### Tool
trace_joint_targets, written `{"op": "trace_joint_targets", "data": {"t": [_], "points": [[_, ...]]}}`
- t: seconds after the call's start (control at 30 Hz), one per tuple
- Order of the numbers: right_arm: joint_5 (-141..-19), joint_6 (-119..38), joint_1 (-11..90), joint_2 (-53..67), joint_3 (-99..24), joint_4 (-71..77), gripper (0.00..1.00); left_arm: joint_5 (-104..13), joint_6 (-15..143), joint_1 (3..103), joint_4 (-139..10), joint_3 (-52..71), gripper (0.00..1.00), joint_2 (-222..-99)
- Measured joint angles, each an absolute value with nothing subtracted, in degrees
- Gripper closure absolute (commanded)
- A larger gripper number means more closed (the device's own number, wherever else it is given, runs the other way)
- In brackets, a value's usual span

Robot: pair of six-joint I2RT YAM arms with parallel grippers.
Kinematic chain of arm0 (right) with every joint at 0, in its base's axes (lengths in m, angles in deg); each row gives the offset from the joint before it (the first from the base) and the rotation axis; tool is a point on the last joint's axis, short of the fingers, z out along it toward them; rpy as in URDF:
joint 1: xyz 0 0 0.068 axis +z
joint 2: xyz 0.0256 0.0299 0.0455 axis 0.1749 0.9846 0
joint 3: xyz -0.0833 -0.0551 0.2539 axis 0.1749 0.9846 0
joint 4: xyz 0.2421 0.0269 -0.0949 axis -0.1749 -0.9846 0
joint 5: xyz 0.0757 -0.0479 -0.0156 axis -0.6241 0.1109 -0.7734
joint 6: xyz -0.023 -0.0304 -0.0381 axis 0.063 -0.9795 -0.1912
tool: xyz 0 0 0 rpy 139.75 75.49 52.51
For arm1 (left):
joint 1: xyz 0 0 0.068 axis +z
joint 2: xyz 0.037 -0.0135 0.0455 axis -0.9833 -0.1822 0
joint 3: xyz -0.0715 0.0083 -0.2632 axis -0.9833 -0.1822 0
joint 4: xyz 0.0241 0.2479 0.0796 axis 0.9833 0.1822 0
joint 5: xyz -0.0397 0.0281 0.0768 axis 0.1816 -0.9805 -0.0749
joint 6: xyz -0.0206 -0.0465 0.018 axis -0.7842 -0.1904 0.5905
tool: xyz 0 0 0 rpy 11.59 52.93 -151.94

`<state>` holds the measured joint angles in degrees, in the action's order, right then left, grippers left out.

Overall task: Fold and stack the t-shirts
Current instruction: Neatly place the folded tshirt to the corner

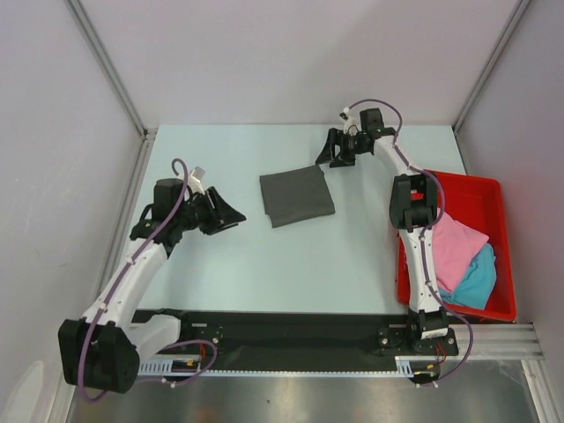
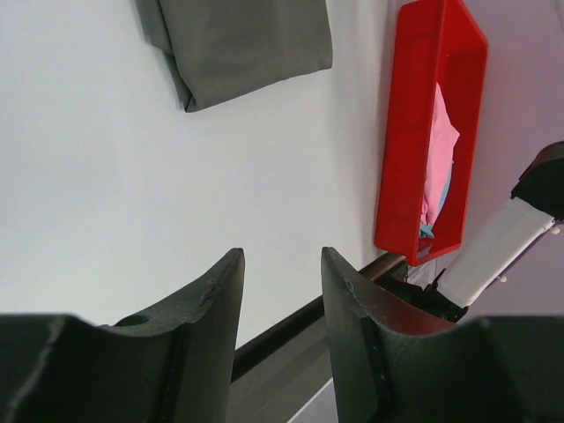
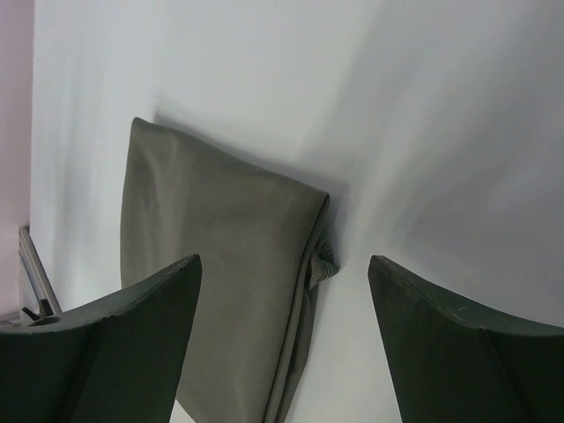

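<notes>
The charcoal-grey t-shirt [image 1: 297,195] lies folded into a rectangle on the table's middle; it also shows in the left wrist view [image 2: 240,44] and the right wrist view [image 3: 225,264]. The pink t-shirt [image 1: 458,247] and the turquoise-blue t-shirt [image 1: 477,278] lie crumpled in the red tray [image 1: 499,196]. My left gripper [image 1: 236,216] is open and empty, left of the grey shirt. My right gripper [image 1: 323,157] is open and empty, hovering above the grey shirt's far right corner.
The red tray stands along the table's right side, next to the right arm. White walls with metal posts bound the table at the back and sides. A black rail [image 1: 300,330] runs along the near edge.
</notes>
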<state>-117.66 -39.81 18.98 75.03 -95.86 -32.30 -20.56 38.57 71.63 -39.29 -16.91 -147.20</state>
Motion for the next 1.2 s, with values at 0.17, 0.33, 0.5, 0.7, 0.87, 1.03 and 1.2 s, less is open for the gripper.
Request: {"op": "trace_joint_targets", "data": {"t": [0.17, 0.33, 0.5, 0.7, 0.87, 1.03, 1.2], "points": [[-116.5, -42.3, 20.2, 75.6, -95.8, -34.5, 0.24, -21.5, 38.5, 71.6, -37.7, -18.2, 0.53, -142.8], [-116.5, -43.9, 21.4, 75.6, -94.1, -35.2, 0.29, -22.1, 38.5, 71.6, -36.9, -18.8, 0.53, -142.5], [-116.4, -45.1, 21.9, 75.6, -93.6, -35.2, 0.4, -22.1, 38.5, 71.6, -36.7, -18.8, 0.53, -142.5], [-117.1, -45.7, 22.3, 75.6, -92.7, -36.2, 0.63, -22.0, 38.5, 71.6, -36.6, -18.8, 0.53, -142.6], [-117.1, -45.3, 23.3, 75.7, -92.5, -37.9, 0.89, -22.0, 38.3, 71.6, -36.2, -19.2, 0.53, -142.6], [-116.7, -44.7, 23.6, 75.7, -92.5, -38.6, 1.0, -22.0, 38.1, 71.6, -34.5, -19.4, 0.53, -142.2], [-113.4, -44.6, 23.3, 75.7, -93.4, -40.6, 1.0, -22.0, 38.1, 71.6, -33.0, -20.6, 0.53, -140.1]]}}
